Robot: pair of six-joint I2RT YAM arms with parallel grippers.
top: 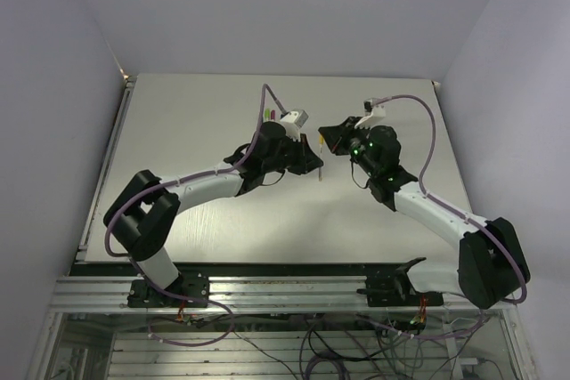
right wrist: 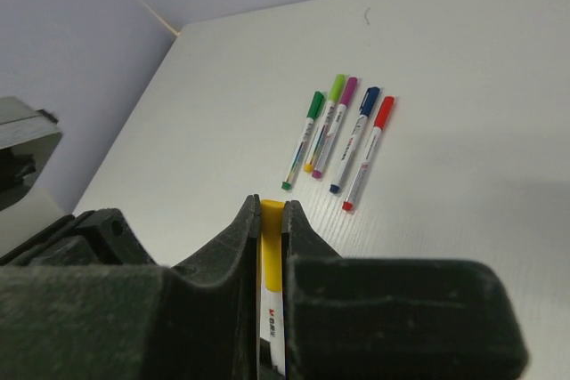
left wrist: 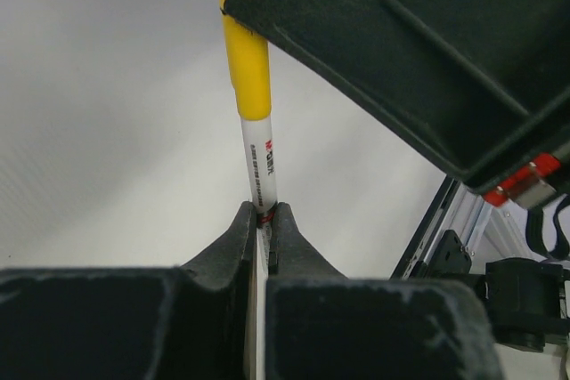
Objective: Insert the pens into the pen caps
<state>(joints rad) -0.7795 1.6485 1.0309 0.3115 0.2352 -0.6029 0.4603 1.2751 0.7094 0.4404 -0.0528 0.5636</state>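
Observation:
My left gripper (left wrist: 263, 211) is shut on the white body of a pen (left wrist: 261, 162). The yellow cap (left wrist: 247, 68) sits on that pen's far end. My right gripper (right wrist: 272, 206) is shut on this yellow cap (right wrist: 272, 246), with the white pen body (right wrist: 273, 331) running back between its fingers. In the top view the two grippers, left (top: 313, 162) and right (top: 328, 138), meet above the table's middle with the thin pen (top: 320, 169) between them. Several capped pens lie in a row on the table: green (right wrist: 304, 138), lime (right wrist: 324, 122), purple (right wrist: 335, 126), blue (right wrist: 354, 140), red (right wrist: 367, 155).
The row of capped pens shows in the top view (top: 270, 115), just behind the left wrist. The white table (top: 178, 131) has walls at its left, back and right edges. An aluminium rail (left wrist: 445, 220) runs along the near edge.

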